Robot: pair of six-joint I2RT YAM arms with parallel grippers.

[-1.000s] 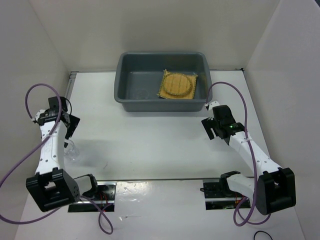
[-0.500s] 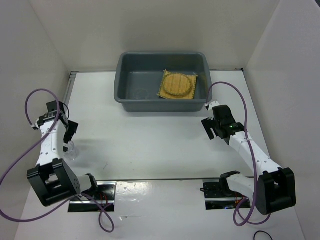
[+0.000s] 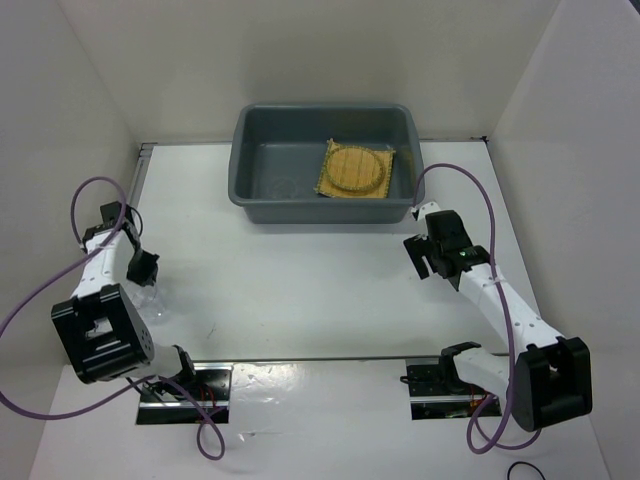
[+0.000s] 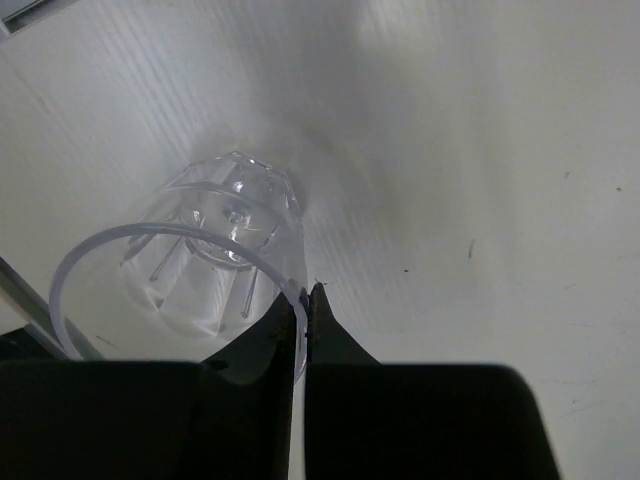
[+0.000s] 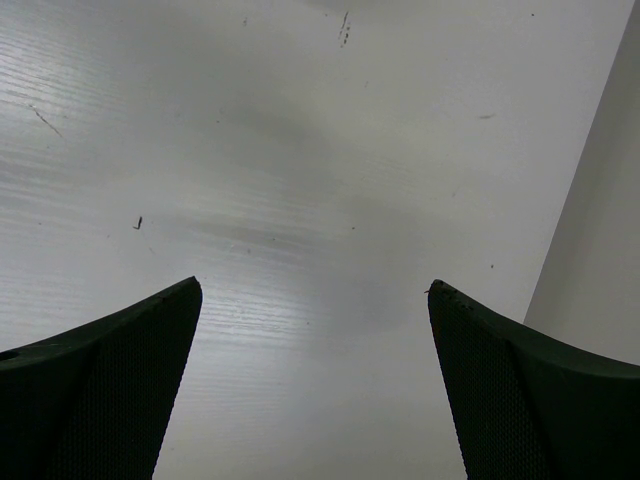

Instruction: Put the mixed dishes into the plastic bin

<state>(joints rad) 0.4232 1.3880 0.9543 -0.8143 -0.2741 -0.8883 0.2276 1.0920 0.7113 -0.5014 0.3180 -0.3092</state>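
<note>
In one grey bin (image 3: 320, 112), one mat (image 3: 328, 188), one disc (image 3: 358, 170); outside, one glass (image 4: 190, 270).

We are looking down from above and behind both arms, taking in the whole desk (image 3: 300, 290) and the bin (image 3: 250, 205) at its far side. From the left wrist we are peering close past the left fingers (image 4: 250, 400) at the glass (image 4: 200, 250), which is also showing small overhead. From the right wrist we are facing bare desk between the right fingers (image 5: 100, 400).
</note>
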